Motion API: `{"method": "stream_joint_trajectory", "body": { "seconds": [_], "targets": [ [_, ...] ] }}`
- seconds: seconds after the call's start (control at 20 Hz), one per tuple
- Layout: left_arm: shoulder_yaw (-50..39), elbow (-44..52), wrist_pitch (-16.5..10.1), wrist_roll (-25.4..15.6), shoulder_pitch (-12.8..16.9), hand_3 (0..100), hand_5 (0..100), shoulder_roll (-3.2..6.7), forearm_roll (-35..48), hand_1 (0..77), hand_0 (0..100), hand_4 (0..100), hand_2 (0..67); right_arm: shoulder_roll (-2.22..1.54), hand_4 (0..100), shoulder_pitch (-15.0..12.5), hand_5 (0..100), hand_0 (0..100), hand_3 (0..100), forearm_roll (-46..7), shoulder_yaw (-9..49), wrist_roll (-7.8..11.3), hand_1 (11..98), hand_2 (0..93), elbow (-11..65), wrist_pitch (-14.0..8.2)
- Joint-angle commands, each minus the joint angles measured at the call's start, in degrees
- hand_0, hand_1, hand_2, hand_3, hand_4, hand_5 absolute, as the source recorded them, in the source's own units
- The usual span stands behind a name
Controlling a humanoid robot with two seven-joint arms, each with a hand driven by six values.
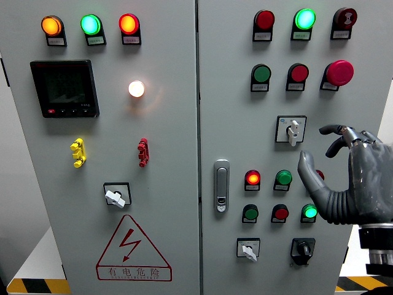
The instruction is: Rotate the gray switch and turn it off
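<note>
A gray rotary switch (292, 129) sits on a square plate on the right door, its pale handle pointing straight down. My right hand (320, 146) comes in from the lower right and hovers just right of and below that switch, apart from it. The fingers (334, 129) are spread and slightly curled and the thumb (305, 166) points up, with nothing held. Two more gray rotary switches show: one (116, 196) on the left door with its handle tilted, and one (248, 249) low on the right door, also tilted. My left hand is not in view.
Lit and unlit round buttons fill the right door, with a red mushroom button (339, 72) above my hand. A black rotary knob (302, 249) sits below it. A door latch (221, 185) is at the seam. The left door carries a display (64, 88) and a warning triangle (132, 249).
</note>
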Motion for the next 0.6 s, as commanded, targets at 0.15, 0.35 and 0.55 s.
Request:
{"method": "stream_joint_trajectory", "body": {
  "seconds": [0.15,0.35,0.55],
  "targets": [
    [0.00,-0.09,0.00,0.00,0.00,21,12,0.01,0.00,0.0,0,12,10.1,0.11,14,-4.34,35,47,28,-1.34,-0.01,3.25,40.3,18.5,4.05,0.16],
    [0.00,0.00,0.00,0.00,0.00,21,12,0.01,0.00,0.0,0,12,10.1,0.11,12,-6.11,21,45,20,-1.96,-0.01,4.84,41.9,13.0,5.38,0.16],
    [0.00,0.00,0.00,0.00,0.00,21,12,0.01,0.00,0.0,0,12,10.1,0.11,12,-6.81,13,44,14,-2.05,-0.45,4.93,42.6,10.5,5.56,0.16]
  ]
}}
